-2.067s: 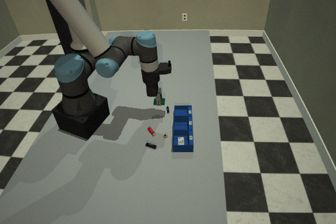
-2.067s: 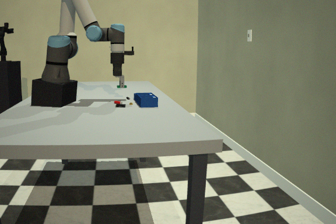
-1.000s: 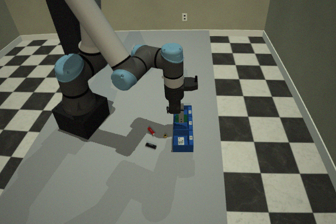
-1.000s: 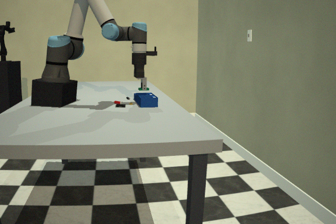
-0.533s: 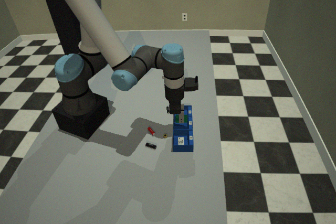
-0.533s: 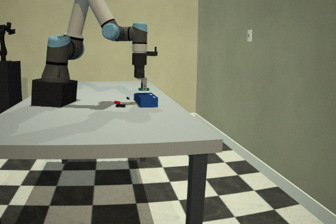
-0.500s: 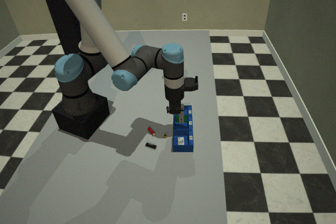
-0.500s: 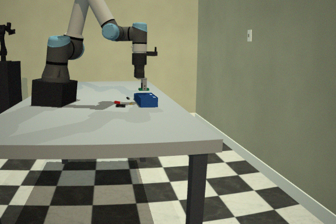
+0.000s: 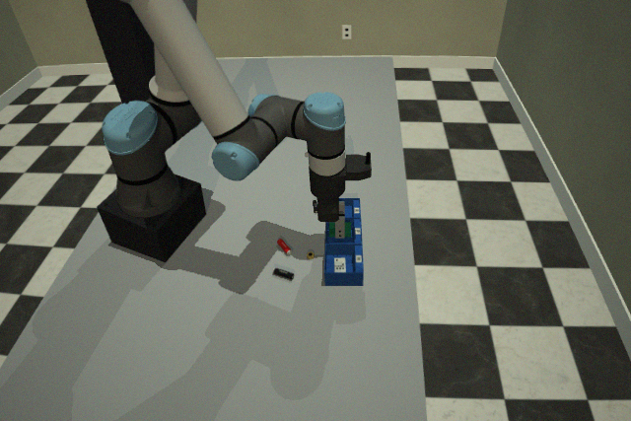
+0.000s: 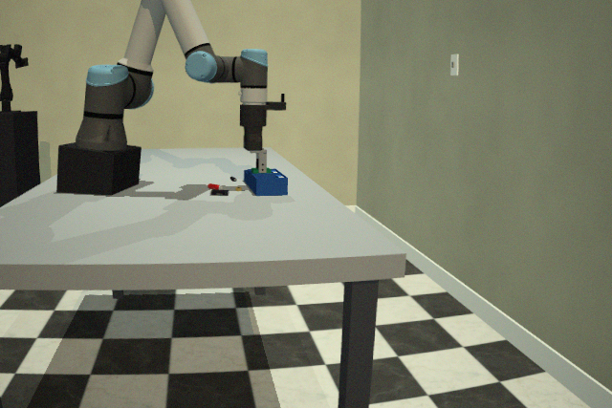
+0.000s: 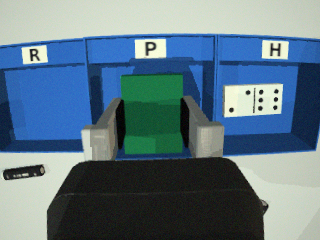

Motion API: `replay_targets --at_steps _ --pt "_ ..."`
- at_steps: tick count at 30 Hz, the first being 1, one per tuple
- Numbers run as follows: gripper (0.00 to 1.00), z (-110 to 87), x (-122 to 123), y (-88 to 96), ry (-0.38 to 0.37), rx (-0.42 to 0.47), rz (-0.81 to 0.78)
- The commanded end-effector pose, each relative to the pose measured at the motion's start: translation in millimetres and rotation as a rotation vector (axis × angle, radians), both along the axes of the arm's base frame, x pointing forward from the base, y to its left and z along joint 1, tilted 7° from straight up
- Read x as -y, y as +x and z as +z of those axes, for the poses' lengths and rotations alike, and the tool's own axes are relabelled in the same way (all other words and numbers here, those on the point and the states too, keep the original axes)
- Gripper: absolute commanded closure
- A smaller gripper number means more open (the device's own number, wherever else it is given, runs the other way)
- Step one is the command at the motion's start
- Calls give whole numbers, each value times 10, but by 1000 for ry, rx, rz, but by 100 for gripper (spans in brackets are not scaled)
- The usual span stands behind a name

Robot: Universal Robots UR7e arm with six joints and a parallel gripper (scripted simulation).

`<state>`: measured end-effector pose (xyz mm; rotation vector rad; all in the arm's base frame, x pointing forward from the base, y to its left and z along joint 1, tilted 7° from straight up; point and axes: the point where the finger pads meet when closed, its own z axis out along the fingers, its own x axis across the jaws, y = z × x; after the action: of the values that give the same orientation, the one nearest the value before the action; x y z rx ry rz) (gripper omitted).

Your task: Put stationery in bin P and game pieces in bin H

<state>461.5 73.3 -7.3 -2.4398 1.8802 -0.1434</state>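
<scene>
My gripper point(image 11: 152, 112) is shut on a green block point(image 11: 152, 115), likely an eraser, and holds it over the middle bin marked P point(image 11: 151, 90). The three blue bins stand in a row: R point(image 11: 44, 96) on the left, P in the middle, H point(image 11: 267, 94) on the right in the wrist view. A white domino point(image 11: 254, 99) lies in bin H. In the top view the gripper point(image 9: 336, 223) hangs over the bin row point(image 9: 343, 243), with the green block point(image 9: 333, 230) between the fingers. In the exterior view the gripper point(image 10: 259, 162) is just above the bins point(image 10: 267, 182).
A red cylinder point(image 9: 283, 246), a small yellow ring point(image 9: 310, 254) and a black flat piece point(image 9: 283, 273) lie on the table left of the bins. A small black stick point(image 11: 24, 172) lies by bin R. The arm's base point(image 9: 153, 212) stands at the left.
</scene>
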Motion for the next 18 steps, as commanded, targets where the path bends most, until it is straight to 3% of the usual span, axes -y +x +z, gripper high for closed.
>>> replay_targets --at_steps 1,11,18 --pt "30 -98 -9 11 0 3 1" --pt "30 -285 -8 43 0 4 1" --pt "30 -271 -3 57 -1 7 0"
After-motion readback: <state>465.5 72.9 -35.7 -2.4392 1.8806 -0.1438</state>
